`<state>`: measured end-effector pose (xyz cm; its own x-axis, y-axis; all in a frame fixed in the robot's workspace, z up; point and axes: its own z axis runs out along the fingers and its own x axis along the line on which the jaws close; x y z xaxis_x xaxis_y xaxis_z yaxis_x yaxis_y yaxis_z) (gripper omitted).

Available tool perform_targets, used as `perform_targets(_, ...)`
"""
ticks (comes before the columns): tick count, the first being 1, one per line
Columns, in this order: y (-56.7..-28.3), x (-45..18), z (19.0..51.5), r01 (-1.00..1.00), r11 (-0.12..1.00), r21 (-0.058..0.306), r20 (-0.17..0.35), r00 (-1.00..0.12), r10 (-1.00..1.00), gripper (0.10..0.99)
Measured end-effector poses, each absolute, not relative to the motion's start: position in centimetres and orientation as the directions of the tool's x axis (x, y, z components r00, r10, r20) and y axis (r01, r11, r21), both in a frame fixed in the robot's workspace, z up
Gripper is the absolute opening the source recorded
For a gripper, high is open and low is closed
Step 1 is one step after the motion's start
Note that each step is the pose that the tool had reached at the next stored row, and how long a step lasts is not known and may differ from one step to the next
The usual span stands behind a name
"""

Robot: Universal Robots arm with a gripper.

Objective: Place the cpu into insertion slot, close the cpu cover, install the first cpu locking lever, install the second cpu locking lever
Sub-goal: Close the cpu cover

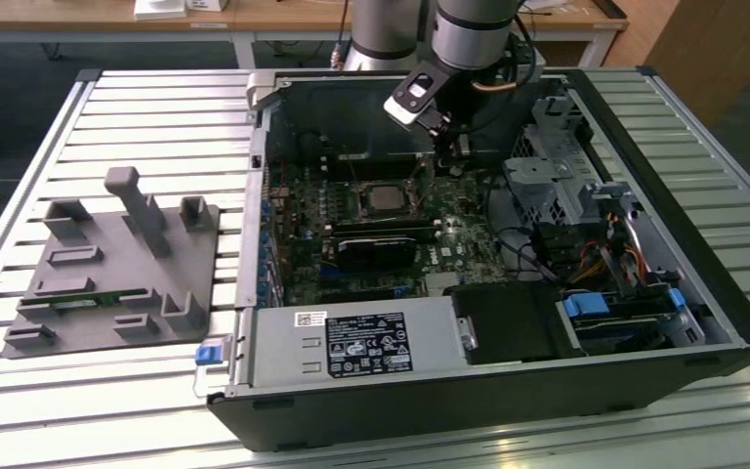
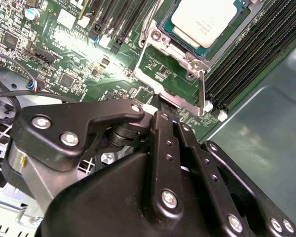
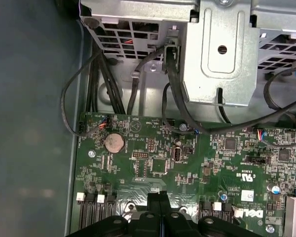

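Note:
The cpu [image 2: 203, 19] shows its silver-grey top inside the insertion slot [image 2: 173, 35]; in the exterior view the cpu [image 1: 382, 198] sits mid-board in the open computer case. The cpu cover [image 2: 157, 40], a dull metal frame, appears to lie down around the chip. A thin metal locking lever [image 2: 203, 93] stands up at the socket's corner. My gripper [image 2: 160, 104] has its black fingers pressed together, tips just off the socket bracket's edge, with nothing visible between them. In the exterior view the gripper [image 1: 447, 161] hangs low over the board, toward the view's right of the socket.
Memory slots [image 2: 246, 54] flank the socket. A metal drive cage [image 3: 222, 49] and black cables [image 3: 175, 94] stand close to the right of the gripper [image 3: 159, 196] in the exterior view. A coin battery [image 3: 113, 142] sits on the board. A grey fixture [image 1: 121, 264] lies outside the case at the exterior view's left.

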<state>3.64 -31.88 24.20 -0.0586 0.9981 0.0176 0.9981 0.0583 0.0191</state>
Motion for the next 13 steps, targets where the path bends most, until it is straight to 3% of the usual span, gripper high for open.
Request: perform_targets(13, -31.88, 2.92, 24.20, 0.998, 0.058, 0.019, 0.018, -0.059, 0.998, 0.106)
